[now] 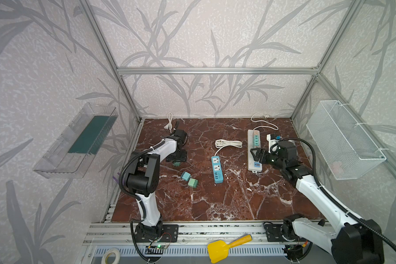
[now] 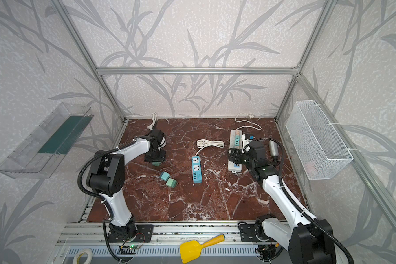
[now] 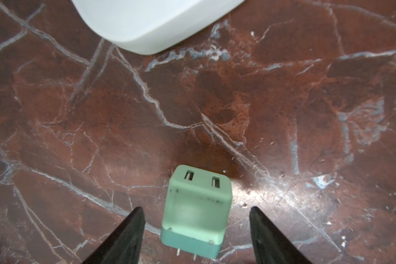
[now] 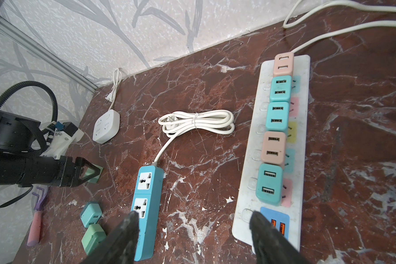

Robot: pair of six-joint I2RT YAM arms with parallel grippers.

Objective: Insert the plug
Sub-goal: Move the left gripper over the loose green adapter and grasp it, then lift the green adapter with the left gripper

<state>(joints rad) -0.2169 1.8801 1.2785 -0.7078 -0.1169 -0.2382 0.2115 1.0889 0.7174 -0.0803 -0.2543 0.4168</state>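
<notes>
Jaws wide on the left gripper (image 3: 196,208), and between them lies the mint-green cube-shaped charger plug (image 3: 196,210), on its side on the red-brown marble tabletop (image 3: 215,102) at the far left. There's a gap on both flanks and nothing is pinched yet. The plug's axis runs near to far, with the metal prongs pointing near and the twin USB slots far, so the black fingers (image 3: 128,233) face its two side walls. A straight squeeze looks like the call. The right gripper (image 4: 193,212) hovers spread and empty by the near end of the long white power strip (image 4: 245,198), well apart from the plug, so this pickup belongs to the left arm. A row of teal and pink adapters (image 4: 277,118) fills that strip. The short blue power strip (image 4: 146,195), to the plug's right, shows two free sockets, my bet for the target.
</notes>
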